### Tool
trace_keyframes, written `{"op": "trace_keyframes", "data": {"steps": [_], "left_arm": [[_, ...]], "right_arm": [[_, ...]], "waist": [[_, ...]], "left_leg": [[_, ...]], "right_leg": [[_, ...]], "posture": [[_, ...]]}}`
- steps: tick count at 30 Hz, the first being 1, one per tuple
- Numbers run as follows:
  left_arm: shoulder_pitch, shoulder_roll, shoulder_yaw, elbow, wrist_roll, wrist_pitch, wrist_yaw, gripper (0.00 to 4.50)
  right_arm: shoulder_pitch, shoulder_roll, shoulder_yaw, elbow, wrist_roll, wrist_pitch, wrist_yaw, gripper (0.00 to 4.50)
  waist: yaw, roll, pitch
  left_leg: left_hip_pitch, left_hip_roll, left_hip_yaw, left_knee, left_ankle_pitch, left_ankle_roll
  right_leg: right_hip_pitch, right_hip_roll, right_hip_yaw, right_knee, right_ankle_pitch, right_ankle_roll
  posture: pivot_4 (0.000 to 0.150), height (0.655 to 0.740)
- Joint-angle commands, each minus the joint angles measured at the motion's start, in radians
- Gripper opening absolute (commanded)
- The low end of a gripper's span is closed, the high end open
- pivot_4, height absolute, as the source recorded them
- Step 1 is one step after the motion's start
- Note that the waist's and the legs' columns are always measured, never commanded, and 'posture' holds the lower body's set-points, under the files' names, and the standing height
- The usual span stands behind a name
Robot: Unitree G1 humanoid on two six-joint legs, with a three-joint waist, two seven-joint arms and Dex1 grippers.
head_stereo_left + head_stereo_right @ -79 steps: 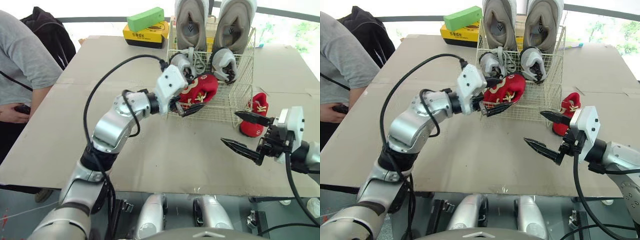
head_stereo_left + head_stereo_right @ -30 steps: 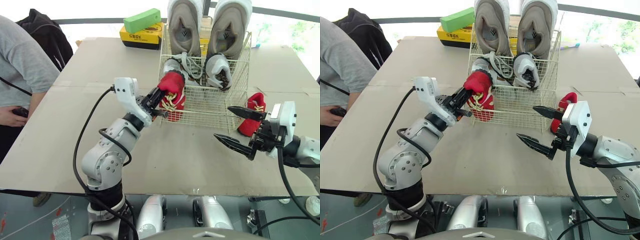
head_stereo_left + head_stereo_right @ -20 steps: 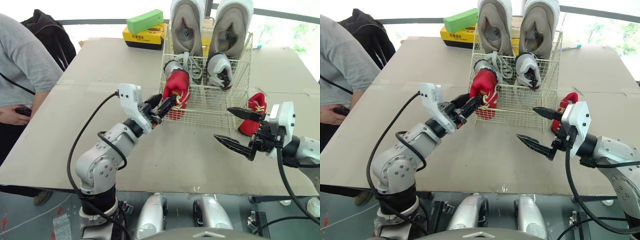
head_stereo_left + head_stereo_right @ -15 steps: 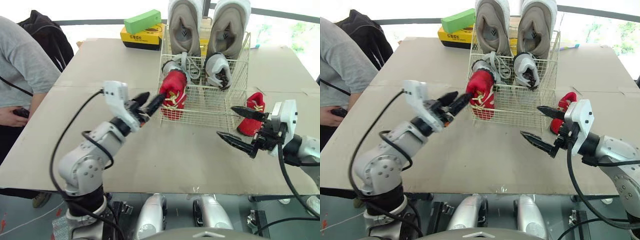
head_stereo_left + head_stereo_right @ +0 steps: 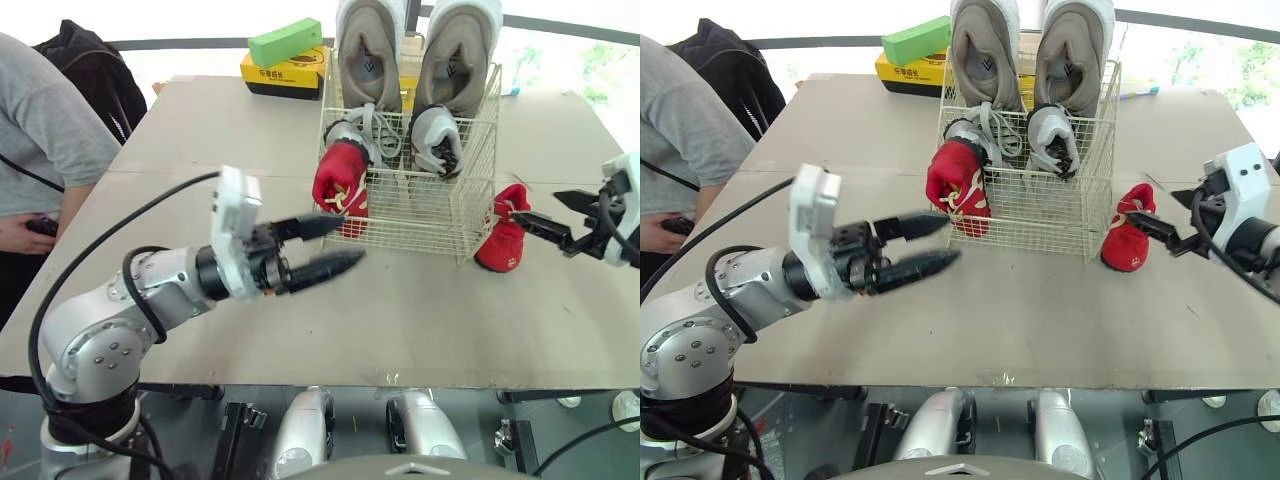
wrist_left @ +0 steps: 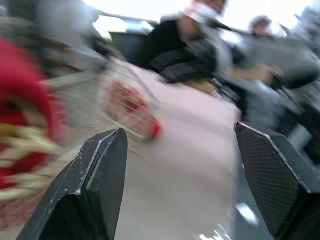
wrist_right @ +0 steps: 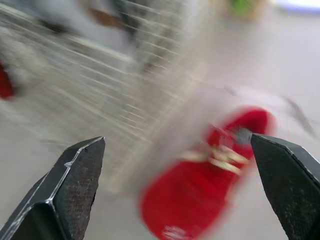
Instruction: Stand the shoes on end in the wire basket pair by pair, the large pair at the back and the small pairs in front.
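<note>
Standing in basket [image 5: 420, 215], 5 shoes [image 5: 370, 50]; 1 shoe [image 5: 503, 245] outside; left fingers [image 5: 325, 268], right fingers [image 5: 540, 221] spread.

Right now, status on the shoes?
Left tool open, empty, short of basket. Right tool open at loose red shoe on table, no grip yet. Other red shoe on end in basket front. Nothing blocking.

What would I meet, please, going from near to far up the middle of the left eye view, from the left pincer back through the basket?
left pincer → red shoe at the front of the basket → small grey pair → large tan pair
</note>
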Motion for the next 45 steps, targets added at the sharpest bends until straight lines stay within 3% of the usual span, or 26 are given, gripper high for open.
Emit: {"op": "trace_keyframes", "data": {"steps": [1,3,9,11,13,14,15,18,21,22,27,30,33,35,39,45], "left_arm": [[-0.027,0.019,-0.049,-0.021,0.025,-0.042,-0.071,3.68],[-0.017,0.048,-0.052,-0.011,0.065,-0.079,-0.137,3.68],[-0.019,0.055,-0.063,-0.015,0.117,-0.13,-0.15,3.68],[-0.011,0.058,-0.061,-0.018,0.135,-0.143,-0.146,3.8],[-0.002,0.06,-0.058,-0.016,0.148,-0.154,-0.146,3.8],[0.001,0.06,-0.057,-0.016,0.153,-0.16,-0.146,3.8],[0.005,0.057,-0.055,-0.016,0.152,-0.162,-0.143,3.8],[0.008,0.048,-0.069,-0.008,0.164,-0.171,-0.141,3.8],[0.0,0.027,-0.068,-0.01,0.127,-0.154,-0.105,3.8],[0.003,0.024,-0.067,-0.013,0.125,-0.154,-0.102,3.8],[0.002,-0.017,-0.061,0.009,0.077,-0.14,-0.052,3.8],[0.013,-0.08,-0.055,0.034,0.101,-0.186,-0.001,3.8],[0.0,-0.09,-0.066,0.062,0.115,-0.191,-0.018,3.8],[0.01,-0.096,-0.052,0.071,0.053,-0.176,-0.046,3.8],[0.072,-0.067,-0.032,0.095,0.084,-0.211,-0.126,3.8],[0.102,-0.04,-0.005,0.121,0.11,-0.237,-0.163,3.8]], "right_arm": [[-0.136,-0.019,0.104,0.165,-0.068,0.047,0.029,4.5],[-0.259,0.024,0.182,0.318,-0.122,0.052,0.045,4.5],[-0.441,0.06,0.378,0.677,-0.342,-0.063,0.174,4.5],[-0.49,0.07,0.432,0.811,-0.423,-0.125,0.219,3.97],[-0.516,0.07,0.47,0.889,-0.481,-0.162,0.264,3.12],[-0.521,0.069,0.481,0.906,-0.498,-0.17,0.286,2.99],[-0.516,0.064,0.488,0.899,-0.504,-0.173,0.306,2.48],[-0.488,0.05,0.43,0.837,-0.481,-0.165,0.325,1.6],[-0.366,0.028,0.228,0.634,-0.399,-0.138,0.29,0.17],[-0.32,0.027,0.151,0.56,-0.369,-0.099,0.267,0.06],[-0.016,0.192,-0.326,0.05,-0.24,-0.184,0.16,0.06],[0.041,0.355,-0.43,-0.344,-0.107,-0.258,0.03,0.06],[0.038,0.437,-0.339,-0.52,-0.109,-0.297,-0.088,0.06],[0.022,0.498,-0.232,-0.578,-0.143,-0.33,-0.163,0.06],[0.027,0.637,0.149,-0.528,-0.545,-0.637,-0.287,0.06],[0.163,0.689,0.352,-0.354,-0.829,-1.034,-0.273,0.06]], "waist": [[0.0,0.0,0.0],[-0.003,0.001,0.001],[0.004,0.001,0.001],[0.004,0.002,0.001],[0.004,0.002,0.001],[0.003,0.002,0.001],[0.003,0.002,0.001],[0.008,0.002,0.001],[0.024,0.003,0.002],[0.026,0.003,0.002],[0.029,0.003,0.002],[0.014,0.008,0.001],[-0.008,0.007,0.001],[-0.015,0.007,0.001],[-0.023,0.007,0.001],[-0.008,0.006,0.001]], "left_leg": [[0.0,0.0,0.0,0.0,0.0,0.0],[0.0,0.0,0.001,0.0,0.0,0.0],[-0.002,0.0,0.0,-0.001,0.0,0.0],[-0.003,0.0,0.0,-0.002,0.0,0.0],[-0.003,0.0,0.001,-0.002,0.0,0.0],[-0.003,0.0,0.001,-0.002,0.0,0.001],[-0.003,0.0,0.001,-0.002,0.0,0.001],[-0.003,0.0,0.001,-0.003,0.0,0.001],[-0.003,-0.001,0.0,-0.003,0.0,0.001],[-0.003,-0.001,0.0,-0.003,0.0,0.001],[-0.003,0.0,-0.002,-0.006,0.0,0.001],[-0.001,0.0,-0.002,-0.009,0.0,0.0],[0.001,0.0,-0.001,-0.01,0.001,-0.001],[0.003,0.002,-0.002,-0.01,0.002,-0.004],[0.005,0.001,0.0,-0.01,0.004,-0.006],[0.003,0.0,-0.001,-0.011,0.004,-0.006]], "right_leg": [[0.0,0.0,0.001,0.0,0.0,0.0],[-0.001,0.0,0.001,0.0,0.0,0.0],[-0.002,0.001,0.0,-0.001,0.001,0.002],[-0.002,0.001,0.0,-0.004,0.001,0.003],[-0.002,0.0,0.0,-0.005,0.002,0.003],[-0.002,0.0,0.001,-0.005,0.002,0.003],[-0.002,0.0,0.001,-0.005,0.002,0.003],[-0.001,-0.001,0.0,-0.006,0.002,0.003],[-0.001,-0.002,-0.001,-0.005,0.002,0.003],[-0.001,-0.001,-0.001,-0.005,0.002,0.003],[-0.001,-0.001,-0.002,-0.005,0.001,0.004],[-0.001,0.0,-0.001,-0.004,0.001,0.005],[-0.001,0.0,0.0,-0.002,0.001,0.005],[-0.001,0.003,0.0,-0.001,0.001,0.004],[-0.001,0.002,0.002,0.001,0.0,0.003],[-0.002,0.0,0.0,-0.001,0.0,0.003]], "posture": [[0.15,0.74],[0.15,0.74],[0.15,0.74],[0.15,0.74],[0.15,0.74],[0.15,0.74],[0.15,0.74],[0.15,0.74],[0.15,0.74],[0.15,0.74],[0.15,0.74],[0.15,0.74],[0.15,0.74],[0.15,0.74],[0.15,0.74],[0.15,0.74]]}}
